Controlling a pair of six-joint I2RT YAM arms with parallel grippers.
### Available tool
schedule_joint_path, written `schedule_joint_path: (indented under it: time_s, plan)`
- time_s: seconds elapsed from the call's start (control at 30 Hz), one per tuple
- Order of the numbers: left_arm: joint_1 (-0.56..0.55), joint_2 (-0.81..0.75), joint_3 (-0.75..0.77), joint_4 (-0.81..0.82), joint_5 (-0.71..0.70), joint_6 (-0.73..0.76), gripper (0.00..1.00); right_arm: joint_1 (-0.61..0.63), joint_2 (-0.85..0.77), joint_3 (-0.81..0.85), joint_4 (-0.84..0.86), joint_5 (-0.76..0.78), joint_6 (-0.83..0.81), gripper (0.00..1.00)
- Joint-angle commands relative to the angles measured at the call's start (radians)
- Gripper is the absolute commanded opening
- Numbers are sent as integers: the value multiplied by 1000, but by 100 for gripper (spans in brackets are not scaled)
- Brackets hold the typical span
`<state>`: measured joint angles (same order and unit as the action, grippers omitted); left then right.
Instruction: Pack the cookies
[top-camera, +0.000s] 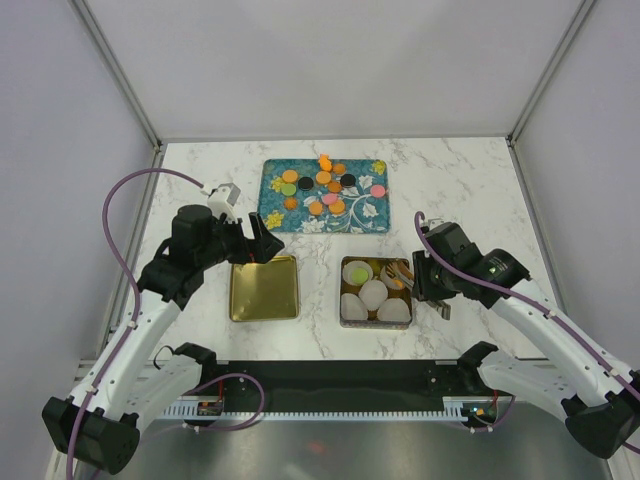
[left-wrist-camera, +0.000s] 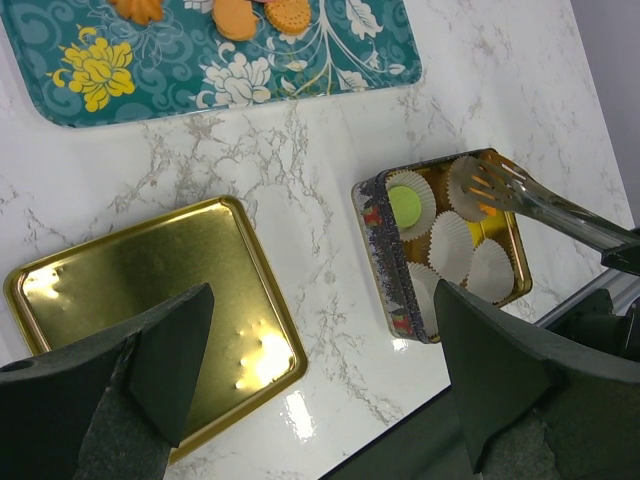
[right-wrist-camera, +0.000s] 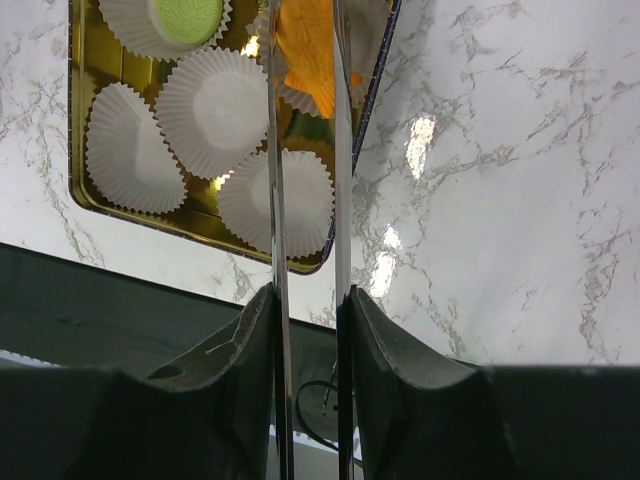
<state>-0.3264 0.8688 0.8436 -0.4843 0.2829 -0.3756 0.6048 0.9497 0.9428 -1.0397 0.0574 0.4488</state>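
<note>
Several cookies (top-camera: 325, 185), orange, green, pink and black discs, lie on the teal flowered tray (top-camera: 270, 215) at the back. Three orange ones (left-wrist-camera: 235, 18) show in the left wrist view. My right gripper (right-wrist-camera: 310, 300) is shut on metal tongs (right-wrist-camera: 340, 150). An orange cookie (right-wrist-camera: 308, 50) sits between the tong tips over a paper cup in the tin (top-camera: 343, 300). I cannot tell whether it rests in the cup. A green cookie (right-wrist-camera: 187, 12) lies in another cup. My left gripper (left-wrist-camera: 322, 300) is open and holds nothing, above the gold lid (left-wrist-camera: 130, 290).
The tin (left-wrist-camera: 385, 270) holds several white pleated paper cups (right-wrist-camera: 215, 110). The gold lid (top-camera: 264, 288) lies flat to the tin's left. The black front rail (top-camera: 330, 395) runs along the table's near edge, and grey walls close in the sides.
</note>
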Motion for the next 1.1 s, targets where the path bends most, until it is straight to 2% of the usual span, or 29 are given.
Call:
schedule_joint_path:
  time_s: [0.0, 0.63, 1.07]
  plan:
    - [3, -1, 3, 7, 30, 26, 100, 6, -14, 5, 23, 7, 5, 35]
    - [3, 2, 3, 9, 38, 26, 100, 10, -14, 7, 15, 4, 1, 46]
    - [3, 6, 3, 9, 39, 26, 100, 12, -11, 27, 3, -1, -2, 48]
